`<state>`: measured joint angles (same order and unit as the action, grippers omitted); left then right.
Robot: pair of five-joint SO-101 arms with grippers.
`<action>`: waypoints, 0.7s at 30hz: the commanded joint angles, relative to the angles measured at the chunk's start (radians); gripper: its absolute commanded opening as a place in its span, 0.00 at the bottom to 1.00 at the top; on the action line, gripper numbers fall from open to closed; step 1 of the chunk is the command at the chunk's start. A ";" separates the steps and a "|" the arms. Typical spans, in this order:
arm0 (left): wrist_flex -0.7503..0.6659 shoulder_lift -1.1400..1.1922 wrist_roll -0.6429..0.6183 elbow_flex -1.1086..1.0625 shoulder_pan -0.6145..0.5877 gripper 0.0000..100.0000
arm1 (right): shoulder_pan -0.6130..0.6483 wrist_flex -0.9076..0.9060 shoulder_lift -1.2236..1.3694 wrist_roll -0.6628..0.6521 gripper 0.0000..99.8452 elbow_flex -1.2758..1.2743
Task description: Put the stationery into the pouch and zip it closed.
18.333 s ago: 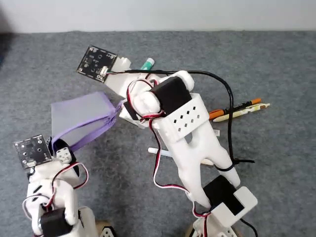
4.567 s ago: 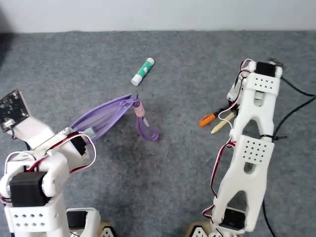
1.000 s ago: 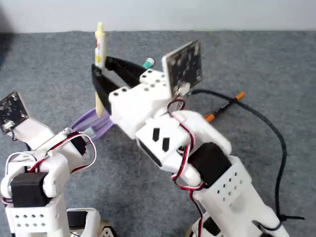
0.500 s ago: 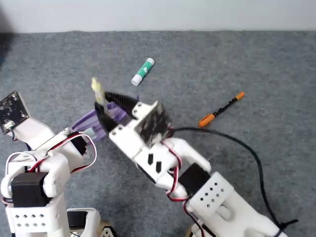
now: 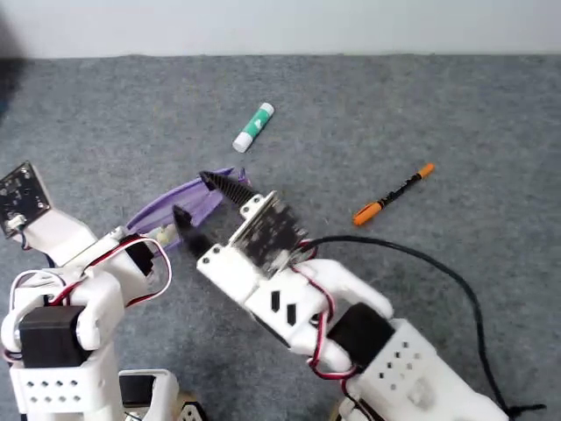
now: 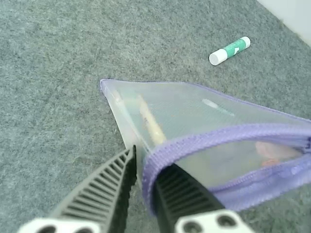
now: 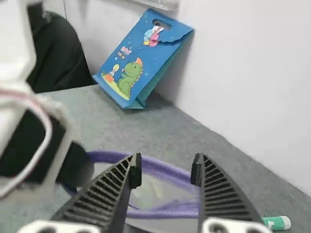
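Note:
The purple-zipped clear pouch (image 5: 166, 209) lies on the grey mat with its mouth held up. My left gripper (image 6: 145, 164) is shut on the pouch's zip edge (image 6: 204, 141), and a cream pen (image 6: 149, 124) lies inside the pouch. My right gripper (image 5: 190, 195) hangs open just above the pouch mouth (image 7: 150, 191), with nothing between its fingers. A green-and-white glue stick (image 5: 254, 126) lies beyond the pouch. An orange pen (image 5: 394, 195) lies to the right, apart from both arms.
The left arm's body (image 5: 66, 298) stands at the near left, and the right arm (image 5: 333, 316) stretches across the near middle with its black cable (image 5: 456, 281). A blue gift bag (image 7: 143, 58) leans on the wall past the mat.
My right gripper came down over the pouch mouth with the cream pen, then opened; the pen is now inside the pouch. The left arm has moved a little.

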<state>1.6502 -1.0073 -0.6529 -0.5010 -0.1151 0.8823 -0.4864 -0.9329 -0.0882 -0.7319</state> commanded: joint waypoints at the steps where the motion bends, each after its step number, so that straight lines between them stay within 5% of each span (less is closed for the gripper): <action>1: -0.025 0.015 -0.014 0.001 0.002 0.01 | -0.107 -0.122 -0.022 0.103 0.16 0.138; 11: -0.025 0.014 -0.014 0.002 0.002 0.01 | -0.522 -0.515 0.176 0.342 0.16 0.331; 21: -0.018 0.012 -0.009 0.007 0.002 0.01 | -0.796 -0.587 0.615 0.367 0.16 0.477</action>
<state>1.6502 -1.0073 -0.6529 -0.5010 -0.1151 0.1565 -1.0679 -0.4281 0.2647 -0.3452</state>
